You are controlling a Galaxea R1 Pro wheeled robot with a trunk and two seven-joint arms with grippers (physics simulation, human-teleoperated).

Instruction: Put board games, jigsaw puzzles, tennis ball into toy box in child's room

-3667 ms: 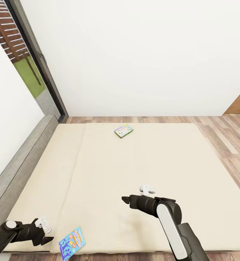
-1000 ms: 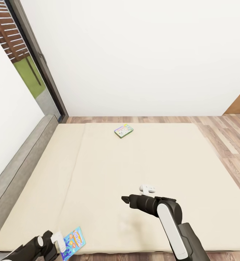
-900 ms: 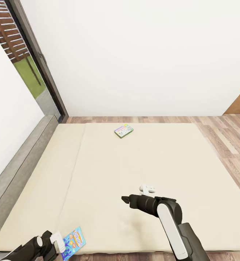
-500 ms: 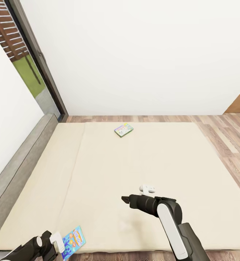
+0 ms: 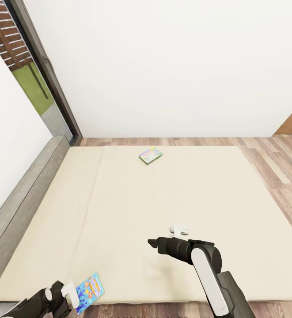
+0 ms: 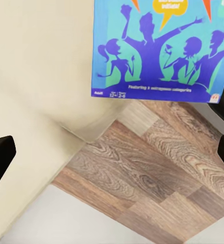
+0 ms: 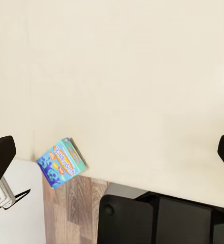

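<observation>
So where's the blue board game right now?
In the head view the blue game lies at the bed's near edge, poking over the floor, just beside the left tool.

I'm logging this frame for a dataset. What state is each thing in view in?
Blue board game: flat, overhanging the bed's near edge, ungrasped.
Green board game: flat near the far edge.
Bed: bare otherwise.
Left gripper: beside the blue game, jaws open.
Right gripper: above the mattress, jaws open, empty.
</observation>
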